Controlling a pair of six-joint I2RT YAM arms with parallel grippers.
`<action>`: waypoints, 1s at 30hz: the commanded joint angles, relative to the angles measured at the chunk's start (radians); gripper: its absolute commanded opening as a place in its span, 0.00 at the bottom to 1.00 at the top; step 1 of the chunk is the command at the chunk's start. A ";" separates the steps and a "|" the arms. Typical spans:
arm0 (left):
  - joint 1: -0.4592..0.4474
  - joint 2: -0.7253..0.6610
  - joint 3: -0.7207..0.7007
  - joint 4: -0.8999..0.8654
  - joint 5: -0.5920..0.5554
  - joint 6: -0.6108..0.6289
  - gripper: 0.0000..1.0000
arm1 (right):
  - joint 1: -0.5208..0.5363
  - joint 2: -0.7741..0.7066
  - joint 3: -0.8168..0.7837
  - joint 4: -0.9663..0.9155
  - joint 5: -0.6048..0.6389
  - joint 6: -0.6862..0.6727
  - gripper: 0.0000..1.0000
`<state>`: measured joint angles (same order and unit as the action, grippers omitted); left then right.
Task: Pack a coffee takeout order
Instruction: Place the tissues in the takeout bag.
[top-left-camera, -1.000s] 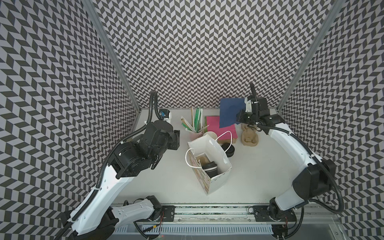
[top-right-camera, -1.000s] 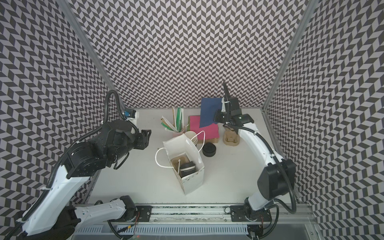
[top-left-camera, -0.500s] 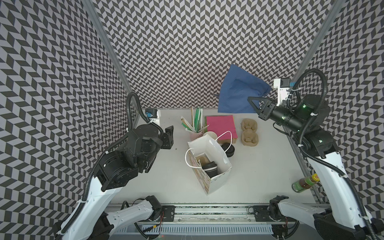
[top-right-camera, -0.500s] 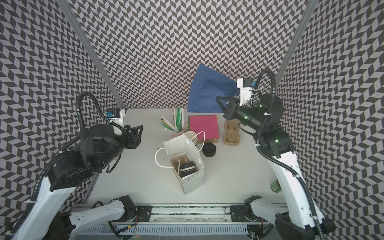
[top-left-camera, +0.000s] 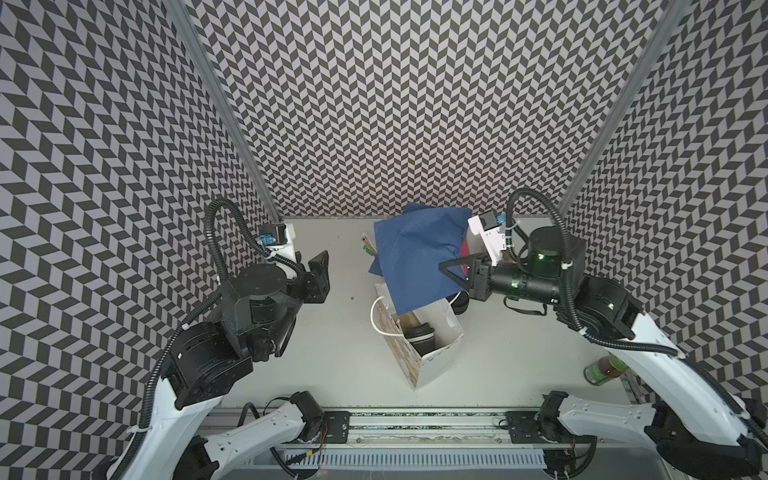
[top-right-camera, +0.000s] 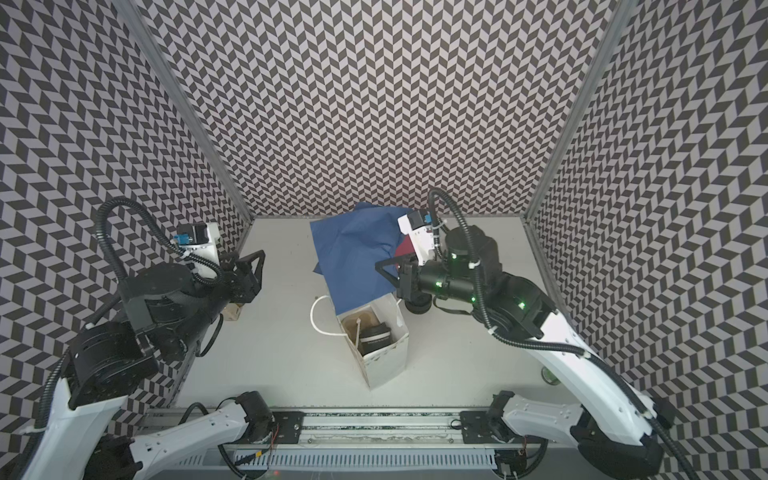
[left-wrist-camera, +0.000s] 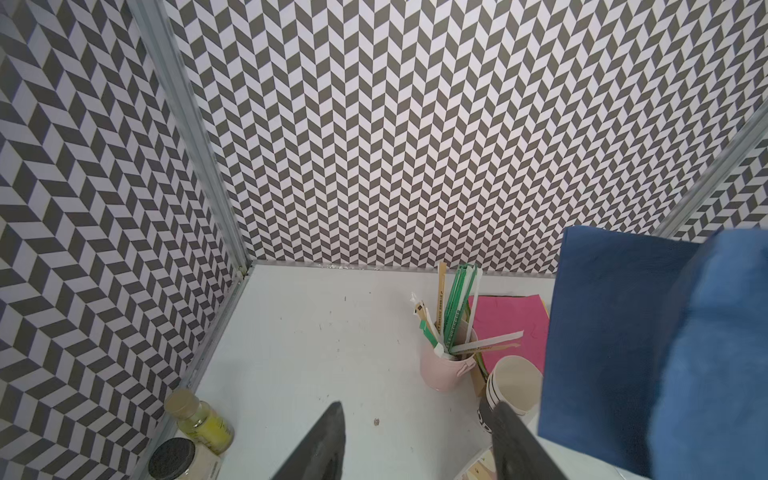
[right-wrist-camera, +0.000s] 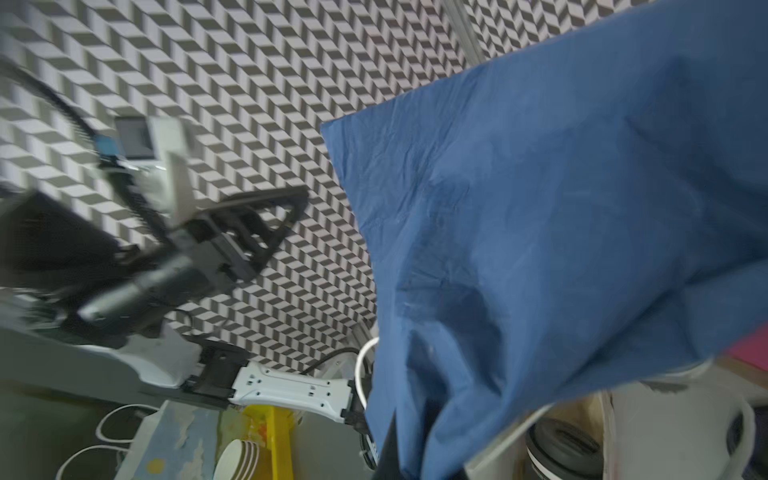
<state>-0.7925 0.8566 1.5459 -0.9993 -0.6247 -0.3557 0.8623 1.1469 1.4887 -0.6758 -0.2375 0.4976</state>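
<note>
Napkin stage, so late in the pack by my read. In both top views the white paper bag stands upright at centre frame with its mouth open. The lidded dark cup is already inside it, and the tan piece just above the cup in frame looks like the pulp carrier. A thin wooden stick also leans inside the bag. I count the cup and carrier as done.

The right gripper comes in from the right of frame, level with the table. Its fingers are pressed together, pinching the navy napkin at its right edge. The napkin hangs open as a loose sheet in the air above the bag, covering the upper part of the bag mouth in frame. Its lower edge overlaps the rim, but I cannot tell whether any of it is inside yet. It fills most of the right wrist view, with the cup lid at lower right below it.

The left gripper sits left of centre, well apart from the bag, with its jaws spread and nothing between them. Its wrist view shows the pink napkin, the stack of lidless cups and the pink straw holder on the table, none of them part of the order.

What is left is to lower the napkin into the mouth and release it. The sheet is floppy and wide, so it may drape over the rim or catch on a handle.
</note>
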 joint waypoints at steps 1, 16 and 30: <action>-0.006 -0.004 -0.009 0.003 -0.020 -0.007 0.57 | 0.081 0.026 0.001 -0.043 0.185 0.018 0.00; -0.006 0.000 -0.021 -0.001 -0.010 -0.004 0.57 | 0.302 0.185 -0.036 -0.375 0.416 0.121 0.00; -0.007 -0.008 -0.050 0.005 -0.002 0.000 0.57 | 0.310 0.309 0.139 -0.520 0.335 0.019 0.31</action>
<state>-0.7925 0.8555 1.5051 -0.9993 -0.6201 -0.3557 1.1652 1.4536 1.5520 -1.1709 0.1040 0.5442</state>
